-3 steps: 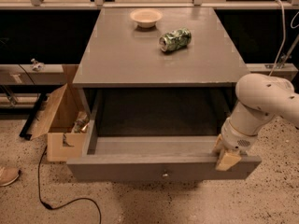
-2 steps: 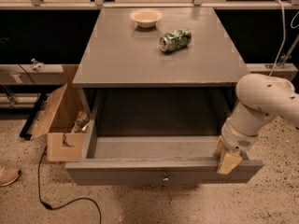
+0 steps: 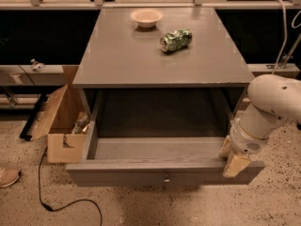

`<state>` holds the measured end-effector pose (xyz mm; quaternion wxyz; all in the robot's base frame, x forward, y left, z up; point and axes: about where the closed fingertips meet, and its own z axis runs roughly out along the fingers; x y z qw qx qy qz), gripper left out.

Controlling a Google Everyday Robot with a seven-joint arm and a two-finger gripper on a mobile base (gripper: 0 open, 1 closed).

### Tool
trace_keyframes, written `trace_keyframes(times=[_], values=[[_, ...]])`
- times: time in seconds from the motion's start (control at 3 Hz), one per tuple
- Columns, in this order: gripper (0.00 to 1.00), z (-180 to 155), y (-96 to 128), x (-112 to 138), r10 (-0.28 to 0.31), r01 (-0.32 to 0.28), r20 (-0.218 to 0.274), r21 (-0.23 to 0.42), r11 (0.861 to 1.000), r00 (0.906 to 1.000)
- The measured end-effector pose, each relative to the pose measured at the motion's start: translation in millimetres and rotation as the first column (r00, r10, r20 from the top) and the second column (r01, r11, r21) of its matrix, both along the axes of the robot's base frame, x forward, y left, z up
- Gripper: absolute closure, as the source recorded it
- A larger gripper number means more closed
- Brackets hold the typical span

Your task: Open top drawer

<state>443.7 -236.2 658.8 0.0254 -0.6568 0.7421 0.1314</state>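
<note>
Shows wide matte grey top drawer [image 3: 141, 150] pulled open, jaws of tan two-finger gripper [image 3: 230, 162] opening at its front panel's right end.

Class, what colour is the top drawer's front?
Matte grey top drawer, camera view; gripper at its right front edge.
</note>
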Motion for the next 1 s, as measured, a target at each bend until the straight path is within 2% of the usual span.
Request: trace_keyframes(times=[0.33, 0.67, 1.0], values=[[0.00, 23.9, -13.2, -7.4, -0.030, 0.029, 0.070, 0.011, 1.000, 0.9971], [0.00, 79.6, -38.3, -19.4, -0.078, 0.074, 0.200, 0.028, 0.997, 0.9767], [0.00, 139.4, -46.1, -30.5, -0.090, 0.095, 0.304, 0.000, 0.995, 0.9485]])
